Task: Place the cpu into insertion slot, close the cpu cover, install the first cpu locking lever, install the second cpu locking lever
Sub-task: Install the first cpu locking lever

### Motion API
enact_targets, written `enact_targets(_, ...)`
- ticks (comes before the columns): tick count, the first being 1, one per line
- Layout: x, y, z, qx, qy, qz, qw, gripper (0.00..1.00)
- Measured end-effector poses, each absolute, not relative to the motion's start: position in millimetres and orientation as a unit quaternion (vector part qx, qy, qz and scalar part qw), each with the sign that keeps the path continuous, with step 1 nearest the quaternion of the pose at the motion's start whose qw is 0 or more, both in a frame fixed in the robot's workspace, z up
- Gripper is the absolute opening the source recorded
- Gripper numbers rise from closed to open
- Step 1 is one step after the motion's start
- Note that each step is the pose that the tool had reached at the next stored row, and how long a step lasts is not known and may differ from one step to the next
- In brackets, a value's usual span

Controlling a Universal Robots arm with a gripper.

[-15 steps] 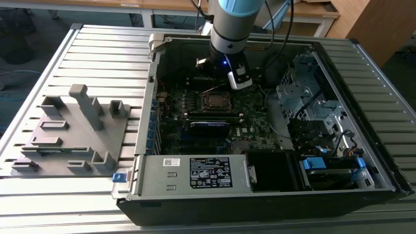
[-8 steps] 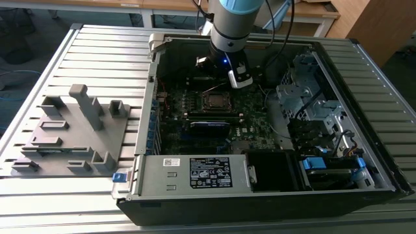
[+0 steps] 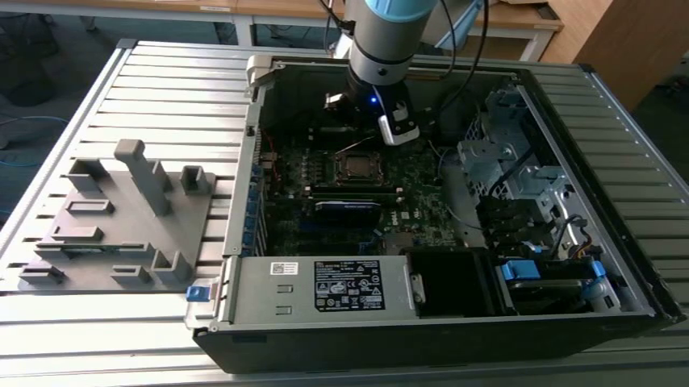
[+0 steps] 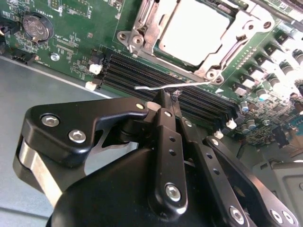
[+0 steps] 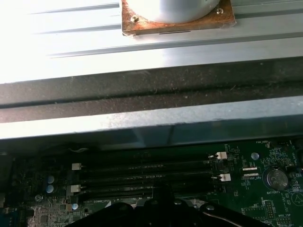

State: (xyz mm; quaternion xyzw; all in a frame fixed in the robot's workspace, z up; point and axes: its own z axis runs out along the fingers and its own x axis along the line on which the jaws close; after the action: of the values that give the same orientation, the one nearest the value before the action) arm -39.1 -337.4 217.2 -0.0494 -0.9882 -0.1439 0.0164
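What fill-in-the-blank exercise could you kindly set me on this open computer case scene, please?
1. The cpu cover is ___, framing the silver top of the cpu.
2. In the second wrist view, the tool has its tip at a thin wire locking lever, which juts over the ___ memory slots.
3. The grey fixture plate lies on the exterior view's ___ of the computer case.

Missing words: closed; black; left.
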Motion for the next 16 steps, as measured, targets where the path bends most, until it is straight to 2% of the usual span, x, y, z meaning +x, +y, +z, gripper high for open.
enact_targets(16,-37.9,-337.5,211.9,-0.049,-0.988,-0.142,0.015,0.10)
